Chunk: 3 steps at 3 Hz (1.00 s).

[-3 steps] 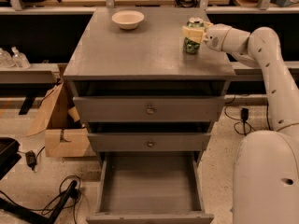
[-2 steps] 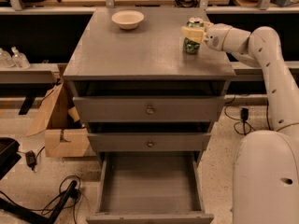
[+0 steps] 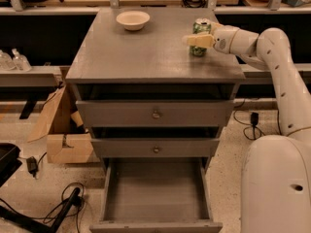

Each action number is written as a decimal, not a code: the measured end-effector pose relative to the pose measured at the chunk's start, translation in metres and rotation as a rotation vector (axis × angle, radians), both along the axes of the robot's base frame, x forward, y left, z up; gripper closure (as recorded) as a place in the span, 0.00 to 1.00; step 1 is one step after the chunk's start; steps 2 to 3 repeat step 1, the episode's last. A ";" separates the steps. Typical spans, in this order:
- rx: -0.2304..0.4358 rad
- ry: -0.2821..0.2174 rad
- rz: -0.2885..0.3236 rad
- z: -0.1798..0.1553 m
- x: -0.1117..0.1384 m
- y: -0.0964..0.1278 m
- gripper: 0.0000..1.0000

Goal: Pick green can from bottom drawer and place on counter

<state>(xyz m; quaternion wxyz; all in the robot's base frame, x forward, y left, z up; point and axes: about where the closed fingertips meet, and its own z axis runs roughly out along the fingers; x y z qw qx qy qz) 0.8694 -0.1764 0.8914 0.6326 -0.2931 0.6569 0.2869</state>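
The green can (image 3: 200, 29) stands upright on the grey counter (image 3: 146, 52), near the middle of its right edge. My gripper (image 3: 198, 39) reaches in from the right and sits around the can. Its near finger (image 3: 194, 41) lies across the front of the can and looks spread away from it, so the gripper appears open. The far finger is hidden behind the can. The bottom drawer (image 3: 155, 193) is pulled out, and its flat floor is bare.
A cream bowl (image 3: 132, 19) sits at the back left of the counter. The two upper drawers with round knobs (image 3: 155, 114) are slightly ajar. A cardboard box (image 3: 65, 135) and cables (image 3: 58, 203) lie on the floor to the left. My white base (image 3: 277, 183) stands at the right.
The near finger has shifted lower in the view, across the front of the can. The can stays in the same spot on the counter.
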 end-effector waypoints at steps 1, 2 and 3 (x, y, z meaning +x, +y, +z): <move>0.000 0.000 0.000 0.000 0.000 0.000 0.00; 0.000 0.000 0.000 0.000 0.000 0.000 0.00; 0.000 0.000 0.000 0.000 0.000 0.000 0.00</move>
